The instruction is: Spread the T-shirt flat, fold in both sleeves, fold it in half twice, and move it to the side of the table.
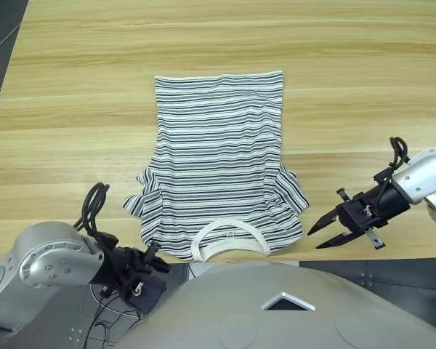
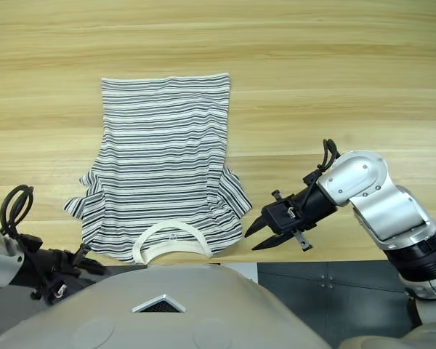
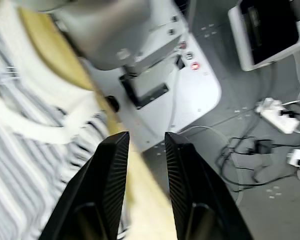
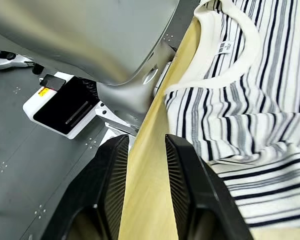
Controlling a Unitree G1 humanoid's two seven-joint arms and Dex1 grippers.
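Observation:
A black-and-white striped T-shirt (image 1: 221, 160) lies flat on the wooden table (image 1: 349, 73), its white collar (image 1: 229, 243) at the near edge and its hem at the far end. Both short sleeves, left (image 1: 142, 196) and right (image 1: 294, 193), are bunched against the body. My right gripper (image 1: 318, 238) is open just right of the shirt's near right corner, over the table's front edge; the right wrist view shows the gripper (image 4: 146, 137) beside the collar (image 4: 230, 60). My left gripper (image 1: 156, 262) is open, low at the table's front edge by the near left corner (image 3: 35, 165).
Bare wood surrounds the shirt on the far, left and right sides. Dark floor (image 1: 0, 43) with cables lies past the table's left edge. Below the front edge are a white base unit (image 3: 190, 95), a power strip (image 3: 277, 112) and loose cables.

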